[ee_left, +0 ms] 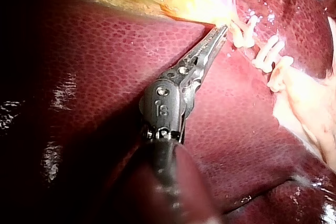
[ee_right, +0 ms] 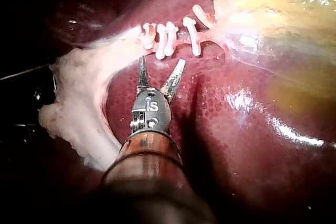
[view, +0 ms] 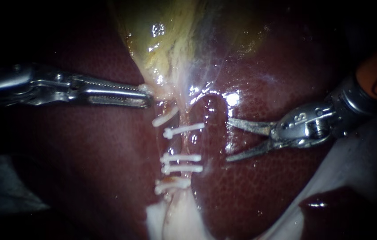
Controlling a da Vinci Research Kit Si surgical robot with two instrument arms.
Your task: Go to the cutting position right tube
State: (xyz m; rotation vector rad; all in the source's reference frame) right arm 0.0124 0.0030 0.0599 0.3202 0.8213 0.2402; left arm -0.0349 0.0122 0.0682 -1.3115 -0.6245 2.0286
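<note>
Currently, your left steel instrument [view: 147, 95], jaws clamped on pale tissue [view: 159, 91] below yellowish gallbladder [view: 166, 35], your right steel instrument [view: 229, 139], blades apart, just beside pale tube [view: 183, 144] with white clips [view: 181, 158].

My left instrument [view: 147, 98] enters level from the left, shaft and wrist in one straight line. Its long toothed jaws lie together, with only their tips pinching a fold of tissue [view: 150, 89]. My right instrument [view: 228, 139] enters from the upper right with its wrist angled to point leftward, and its two slim, pointed jaws stand wide apart, gripping nothing.
</note>
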